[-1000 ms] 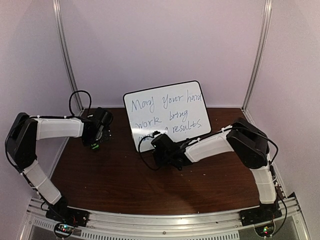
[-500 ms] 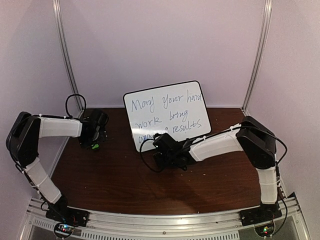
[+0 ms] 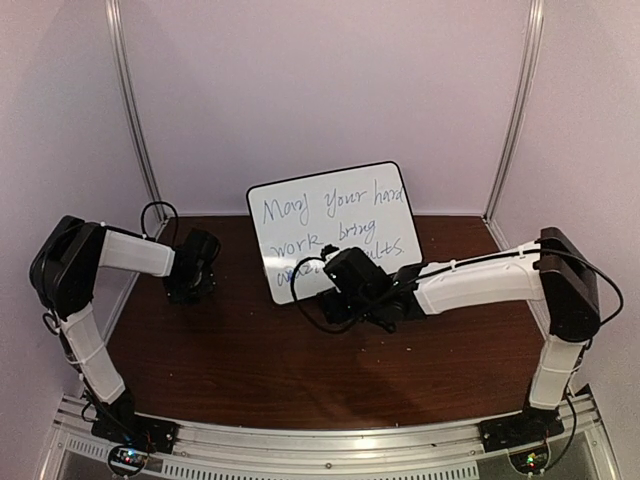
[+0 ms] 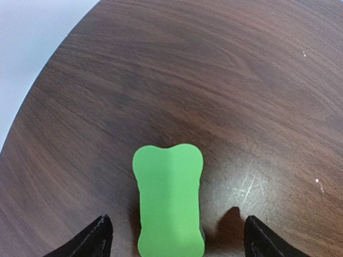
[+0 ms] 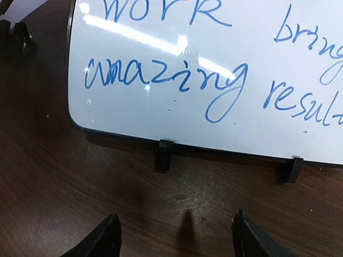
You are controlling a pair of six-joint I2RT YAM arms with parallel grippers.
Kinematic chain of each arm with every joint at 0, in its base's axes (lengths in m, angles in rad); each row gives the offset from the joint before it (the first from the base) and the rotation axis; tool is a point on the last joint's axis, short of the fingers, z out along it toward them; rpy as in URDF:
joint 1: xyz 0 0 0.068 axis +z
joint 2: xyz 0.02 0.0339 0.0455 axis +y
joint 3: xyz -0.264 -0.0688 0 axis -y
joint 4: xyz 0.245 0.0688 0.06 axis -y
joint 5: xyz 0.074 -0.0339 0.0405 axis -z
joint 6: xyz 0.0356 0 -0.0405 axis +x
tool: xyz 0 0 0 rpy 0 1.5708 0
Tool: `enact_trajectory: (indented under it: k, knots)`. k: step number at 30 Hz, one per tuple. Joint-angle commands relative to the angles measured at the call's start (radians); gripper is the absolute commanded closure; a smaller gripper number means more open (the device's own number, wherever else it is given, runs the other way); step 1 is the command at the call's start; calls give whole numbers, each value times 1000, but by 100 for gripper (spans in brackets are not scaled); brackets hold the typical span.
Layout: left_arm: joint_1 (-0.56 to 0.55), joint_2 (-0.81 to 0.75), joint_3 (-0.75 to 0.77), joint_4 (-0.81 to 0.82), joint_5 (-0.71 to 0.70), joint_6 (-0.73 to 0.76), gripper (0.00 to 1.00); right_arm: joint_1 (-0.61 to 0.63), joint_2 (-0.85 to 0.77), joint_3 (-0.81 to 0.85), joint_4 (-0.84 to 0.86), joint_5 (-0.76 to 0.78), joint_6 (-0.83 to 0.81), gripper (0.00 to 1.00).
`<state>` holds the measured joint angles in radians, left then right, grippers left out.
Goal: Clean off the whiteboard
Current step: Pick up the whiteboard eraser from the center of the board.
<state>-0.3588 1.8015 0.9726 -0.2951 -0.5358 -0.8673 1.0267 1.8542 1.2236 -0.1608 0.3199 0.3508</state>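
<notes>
The whiteboard (image 3: 330, 225) stands propped at the back of the table, white with a thin black frame and blue handwritten lines. It fills the top of the right wrist view (image 5: 214, 69), with small black feet (image 5: 165, 155) on its lower edge. My right gripper (image 5: 174, 238) is open and empty just in front of that lower edge. A green eraser block (image 4: 169, 198) lies flat on the brown table. My left gripper (image 4: 174, 241) is open around it, one finger on each side, not touching it. In the top view the left gripper (image 3: 190, 285) hides the eraser.
The dark wood table (image 3: 300, 360) is enclosed by white walls at the back and both sides. The table's left edge against the wall shows in the left wrist view (image 4: 32, 107). A black cable loops near each wrist.
My left gripper has dropped down over the green eraser, which is now hidden in the top view. My right arm has stretched out and its wrist has risen.
</notes>
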Motion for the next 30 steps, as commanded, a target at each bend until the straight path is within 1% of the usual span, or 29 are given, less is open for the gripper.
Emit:
enact_trajectory:
  k: [1, 4, 5, 9, 10, 15, 17, 18, 21, 23, 26, 30]
  knots:
    - [9, 11, 9, 45, 14, 16, 19, 12, -65, -19, -19, 63, -15, 17]
    - [9, 21, 11, 46, 18, 17, 20, 11, -96, -31, -15, 92, -12, 2]
    - [10, 24, 12, 48, 18, 18, 20, 9, -103, -34, -17, 106, -12, 0]
    - [11, 32, 5, 53, 10, 19, 20, -28, -133, -39, -17, 114, -49, 0]
    - [11, 36, 0, 56, 5, 20, 21, -71, -160, -40, -24, 86, -66, 0]
    - [11, 39, -3, 61, -12, 21, 22, -209, -249, -55, -17, -14, -105, 0]
    - [12, 37, -2, 62, -12, 21, 22, -285, -279, -60, -13, -83, -113, 0]
    - [12, 36, -2, 64, -14, 21, 22, -337, -293, -62, -10, -104, -116, 0]
    - [16, 33, 1, 70, -21, 21, 22, -428, -313, -48, -14, -140, -133, 0]
    - [22, 30, 1, 72, -26, 20, 22, -464, -313, -32, -25, -161, -149, 0]
    - [30, 24, -4, 83, -32, 25, 22, -497, -300, -1, -56, -147, -160, 0]
    - [42, 24, -10, 99, -20, 31, 23, -547, -294, 10, -69, -150, -138, 0]
